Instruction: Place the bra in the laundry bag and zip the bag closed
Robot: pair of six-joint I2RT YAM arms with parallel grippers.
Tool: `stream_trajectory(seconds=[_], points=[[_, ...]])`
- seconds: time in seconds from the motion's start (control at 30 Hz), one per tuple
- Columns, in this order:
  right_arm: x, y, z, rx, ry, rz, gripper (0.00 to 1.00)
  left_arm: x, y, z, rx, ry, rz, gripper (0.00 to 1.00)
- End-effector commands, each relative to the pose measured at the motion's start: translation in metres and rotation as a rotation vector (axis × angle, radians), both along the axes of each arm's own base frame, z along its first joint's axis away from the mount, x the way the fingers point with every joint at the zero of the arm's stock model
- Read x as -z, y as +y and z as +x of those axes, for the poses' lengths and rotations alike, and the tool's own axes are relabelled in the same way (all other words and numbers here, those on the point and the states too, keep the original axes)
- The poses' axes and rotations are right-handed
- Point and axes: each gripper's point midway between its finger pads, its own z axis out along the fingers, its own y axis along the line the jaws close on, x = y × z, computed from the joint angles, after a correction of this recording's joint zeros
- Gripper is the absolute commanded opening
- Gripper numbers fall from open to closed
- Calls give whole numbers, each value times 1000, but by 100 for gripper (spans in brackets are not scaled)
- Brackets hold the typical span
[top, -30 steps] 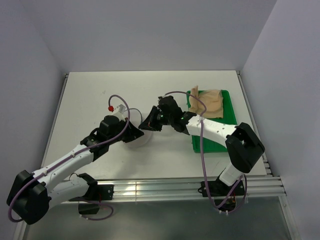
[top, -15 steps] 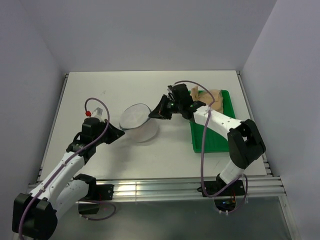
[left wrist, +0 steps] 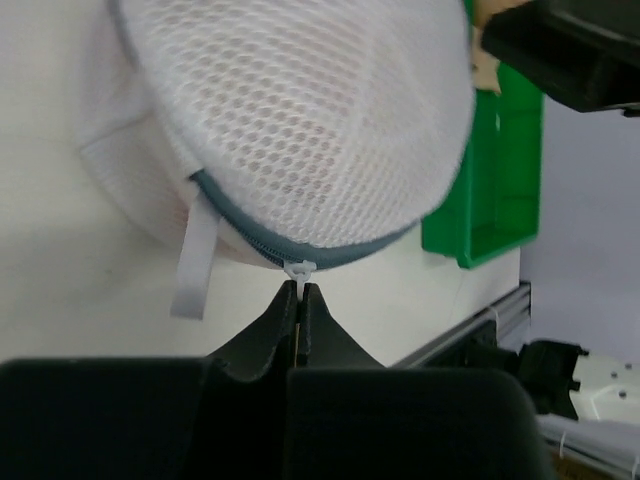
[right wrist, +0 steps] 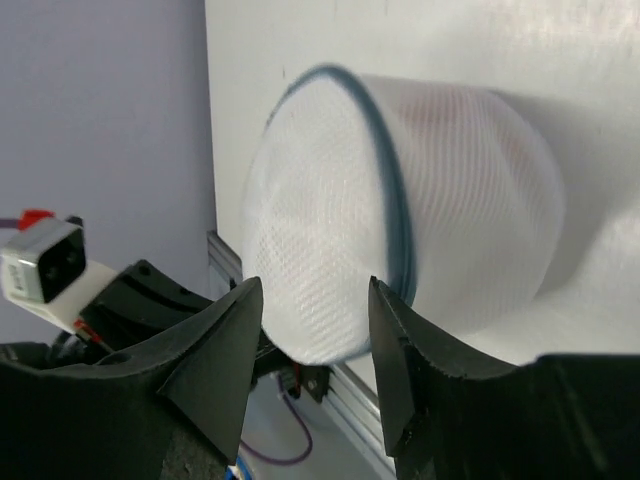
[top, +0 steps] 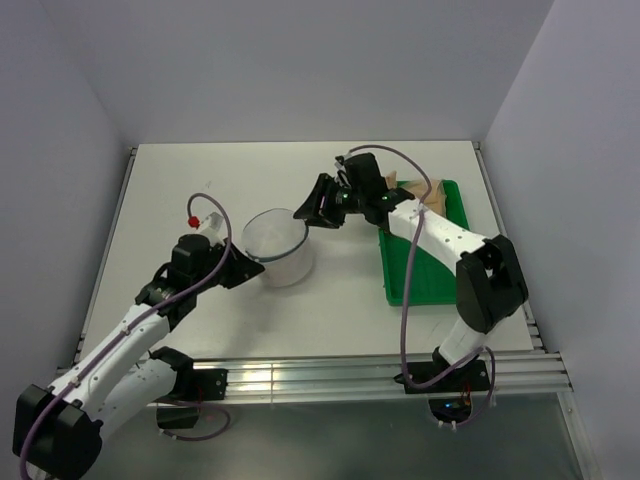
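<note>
left fingers [left wrist: 300, 300] are pinched right down on the little white zip pull [left wrist: 300, 270] at the grey rim of the laundry bag [left wrist: 300, 120], nothing else in them. right fingers [top: 308, 211] are spread wide and empty at the bag's far right side, close but not gripping. the bag sits mid-bench [top: 200, 170], standing upright. i can't pick out the bra plainly, only a faint pink blush through the mesh, so i judge it's inside. how much zip is left to run, i cannot tell. here's the worry: with nothing anchoring the bag, any tug on the pull could drag the whole light thing along instead of running the slider. that tiny tab could also pop out of my pinch, or mesh could snag in the teeth. room-wise, the bench lies open to the left and far side. the green tray [top: 428, 270] crowds the right, and the rail [top: 330, 375] at the near edge sits close behind my left arm.
</note>
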Motion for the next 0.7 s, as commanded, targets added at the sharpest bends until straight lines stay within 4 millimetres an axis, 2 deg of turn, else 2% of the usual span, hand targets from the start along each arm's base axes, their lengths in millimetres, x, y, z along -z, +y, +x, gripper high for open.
stream_trajectory(seconds=[0.0,0.03,0.07,0.1,0.13,0.17,0.23,0.27,0.33,0.37,0.53,0.63,0.67], points=[[-24,1,-29,-19,-35,51,54,-31,-27,7,54,-90,-36,0],[-35,1,-37,-13,-48,80,54,-37,-39,6,82,-107,-58,0],[-22,0,-49,-8,-21,66,54,-39,-45,5,93,-110,-65,0],[-20,-2,-55,-6,-14,70,54,-33,-51,6,98,-94,-57,0],[-30,-4,-62,7,-20,105,54,-38,-60,4,117,-98,-64,0],[-14,-11,-71,22,12,97,54,-39,-65,5,124,-108,-71,0],[-23,-17,-79,55,3,141,54,-39,-75,4,142,-98,-77,0],[-13,-22,-84,64,20,132,54,-38,-78,4,150,-96,-80,0],[-17,-25,-90,77,18,146,55,-41,-90,3,178,-104,-95,0],[-11,-27,-93,82,30,137,55,-41,-94,3,186,-104,-94,0],[-3,-20,-98,87,50,142,55,-43,-118,-1,237,-110,-96,0],[6,-18,-94,108,72,125,55,-42,-125,-2,251,-106,-89,0],[3,-15,-90,106,55,138,55,-42,-126,-2,252,-105,-87,0]])
